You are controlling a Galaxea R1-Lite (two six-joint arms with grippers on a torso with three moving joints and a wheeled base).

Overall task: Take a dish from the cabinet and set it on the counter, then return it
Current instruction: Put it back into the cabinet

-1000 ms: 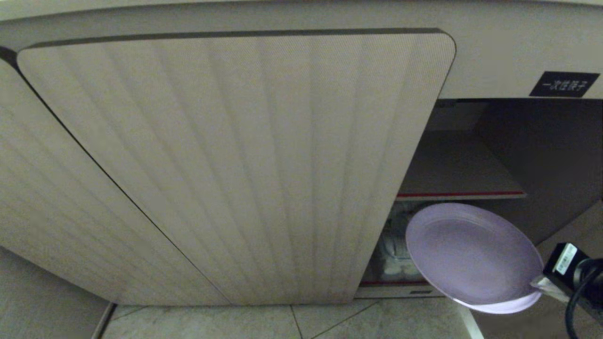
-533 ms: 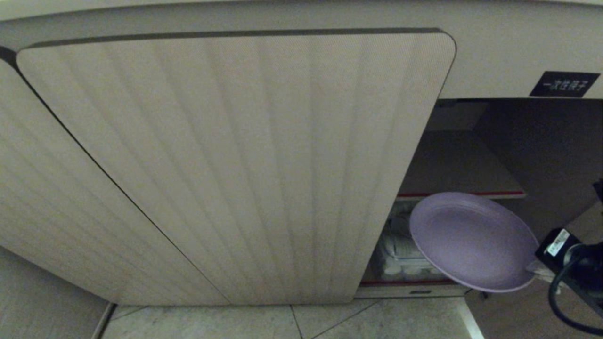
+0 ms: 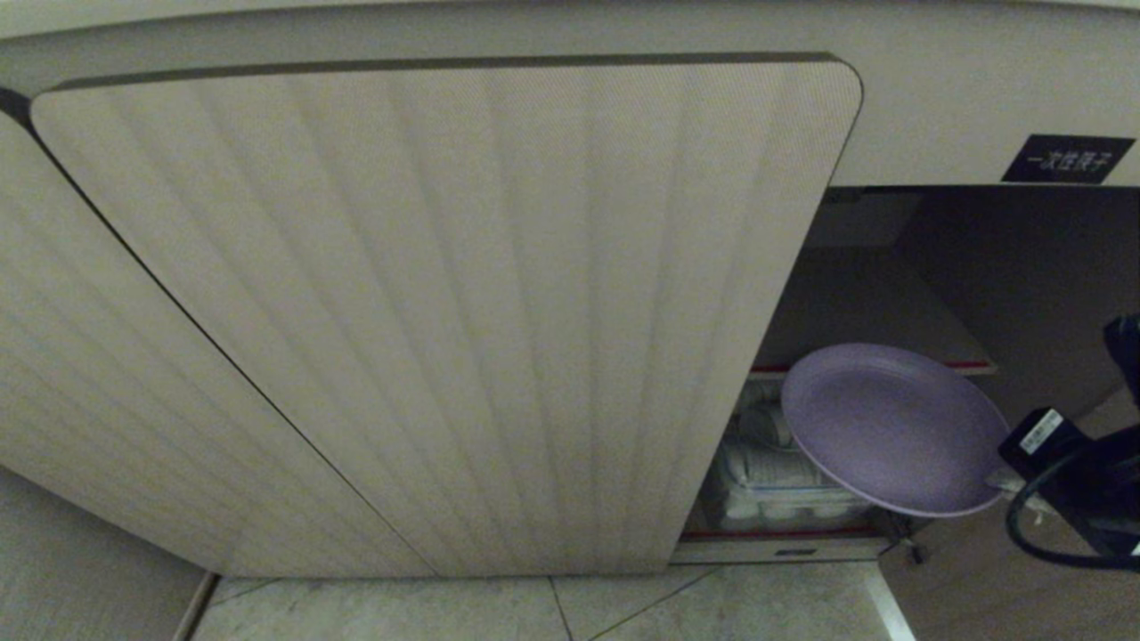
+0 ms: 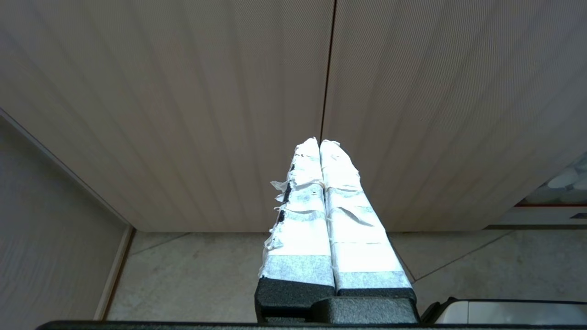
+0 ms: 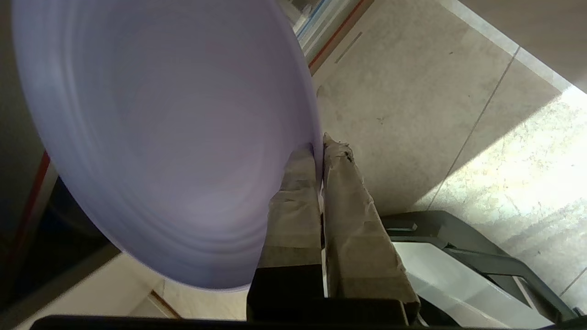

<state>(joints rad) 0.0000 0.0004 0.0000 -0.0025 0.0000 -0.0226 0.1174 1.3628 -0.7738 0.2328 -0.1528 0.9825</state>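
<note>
Lavender plastic dish (image 3: 891,427) tilted at mouth of cabinet (image 3: 899,285), just under inner shelf (image 3: 868,312). Right pincer (image 5: 319,146) clamped on dish rim only, thin edge grip. Left pincer (image 4: 319,144) closed on nothing, parked facing ribbed doors (image 3: 445,312). Risks, my guess: rim grip slips and dish drops to tiled floor (image 3: 552,610); tilted edge clips shelf front or door edge; knocks white stacked items (image 3: 766,485) inside. Black label (image 3: 1066,160) above opening, white Chinese characters, too small to read.

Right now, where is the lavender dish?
The dish is low on the head view's right, pinched by its rim in the right gripper, tilted in front of the open cabinet compartment, below the inner shelf.
</note>
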